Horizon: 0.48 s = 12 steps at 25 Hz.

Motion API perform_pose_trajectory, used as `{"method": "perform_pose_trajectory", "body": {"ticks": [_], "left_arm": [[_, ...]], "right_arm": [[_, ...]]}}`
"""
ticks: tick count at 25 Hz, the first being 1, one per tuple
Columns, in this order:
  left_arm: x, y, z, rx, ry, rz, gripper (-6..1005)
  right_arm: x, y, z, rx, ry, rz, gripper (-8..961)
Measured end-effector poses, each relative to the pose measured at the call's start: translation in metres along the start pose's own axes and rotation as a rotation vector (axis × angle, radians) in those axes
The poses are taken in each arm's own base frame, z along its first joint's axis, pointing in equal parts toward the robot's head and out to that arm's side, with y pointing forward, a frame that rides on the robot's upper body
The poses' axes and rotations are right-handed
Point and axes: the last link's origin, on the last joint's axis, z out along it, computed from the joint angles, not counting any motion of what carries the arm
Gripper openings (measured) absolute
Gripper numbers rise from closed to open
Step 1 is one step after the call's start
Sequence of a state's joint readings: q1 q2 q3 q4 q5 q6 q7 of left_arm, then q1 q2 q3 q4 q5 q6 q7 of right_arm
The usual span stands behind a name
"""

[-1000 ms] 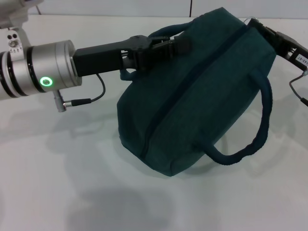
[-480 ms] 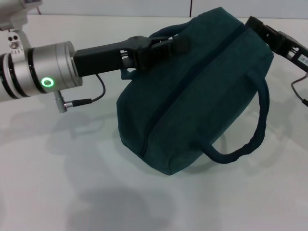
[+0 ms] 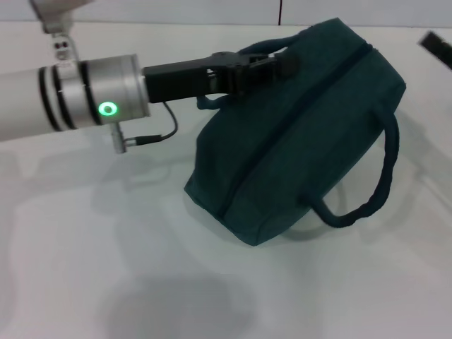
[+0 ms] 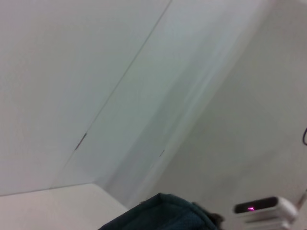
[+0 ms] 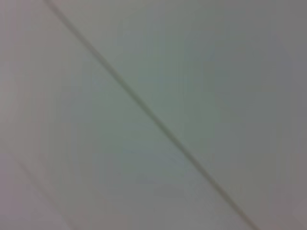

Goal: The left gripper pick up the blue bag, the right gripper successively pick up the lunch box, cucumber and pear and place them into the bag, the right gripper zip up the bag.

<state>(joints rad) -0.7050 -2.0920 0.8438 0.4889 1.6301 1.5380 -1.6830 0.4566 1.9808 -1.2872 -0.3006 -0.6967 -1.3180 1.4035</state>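
Since 0.5 s ago the left end effector point(image 3: 265, 67) has carried the blue bag point(image 3: 304, 134) toward the counter's right side, and the right end effector has backed off the bag's far end; only a dark sliver of that arm point(image 3: 438, 48) shows at the right edge, so can't tell its finger state. Left end effector is clamped on the body fabric beside the far handle near the bag's top. Bag sits tilted on the counter point(image 3: 106, 268), toward the far right, zipper point(image 3: 296, 116) looking closed, near handle point(image 3: 367, 191) drooping to the counter. Lunch box, cucumber, pear not in sight, presumably inside. Bag's long axis runs from near-centre to the far right corner, away from the left arm, so the left arm is far nearer; judging by this, what's left is setting down or letting go.
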Motion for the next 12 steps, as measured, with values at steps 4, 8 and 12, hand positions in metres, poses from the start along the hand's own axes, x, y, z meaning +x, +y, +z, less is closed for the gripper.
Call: {"method": "perform_pose_trajectory", "body": {"ticks": [4, 8, 12], "left_arm": [[-0.001, -0.010, 0.014, 0.061, -0.028, -0.006, 66], [-0.006, -0.017, 0.019, 0.108, -0.067, 0.010, 67], [-0.013, -0.021, 0.026, 0.141, -0.120, 0.039, 67]], "right_arm": [[-0.007, -0.007, -0.025, 0.032, -0.053, 0.003, 598], [-0.007, -0.010, -0.033, 0.047, -0.057, -0.002, 657], [-0.006, -0.010, -0.036, 0.046, -0.055, -0.004, 717]]}}
